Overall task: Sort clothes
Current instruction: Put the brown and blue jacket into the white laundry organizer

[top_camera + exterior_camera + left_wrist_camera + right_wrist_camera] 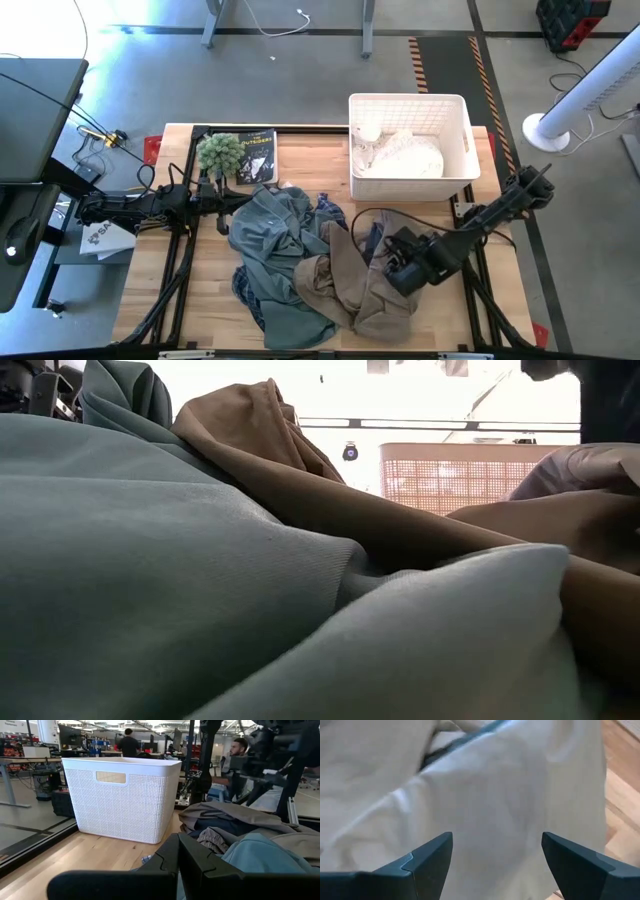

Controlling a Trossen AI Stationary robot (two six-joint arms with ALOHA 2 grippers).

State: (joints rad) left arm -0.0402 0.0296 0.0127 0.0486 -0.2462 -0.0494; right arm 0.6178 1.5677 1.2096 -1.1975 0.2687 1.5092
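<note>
A heap of clothes lies mid-table: a grey-blue garment (270, 230) on the left, a tan-khaki one (345, 285) on the right, and a navy-and-white plaid shirt (330, 212) showing between them. A thin white garment (405, 155) lies inside the white basket (465, 130). My right gripper (400, 268) hangs open over the right part of the tan garment (500, 795), pointing steeply down, with cloth under the gap and nothing between the fingers. My left gripper (222, 205) waits level at the heap's left edge, fingers shut (177, 865).
The basket (120, 800) stands at the far right of the table. A green fuzzy plant (220, 153) and a dark book (256, 157) sit at the far left. Bare wood shows along the near left and right of the heap. People sit beyond the table.
</note>
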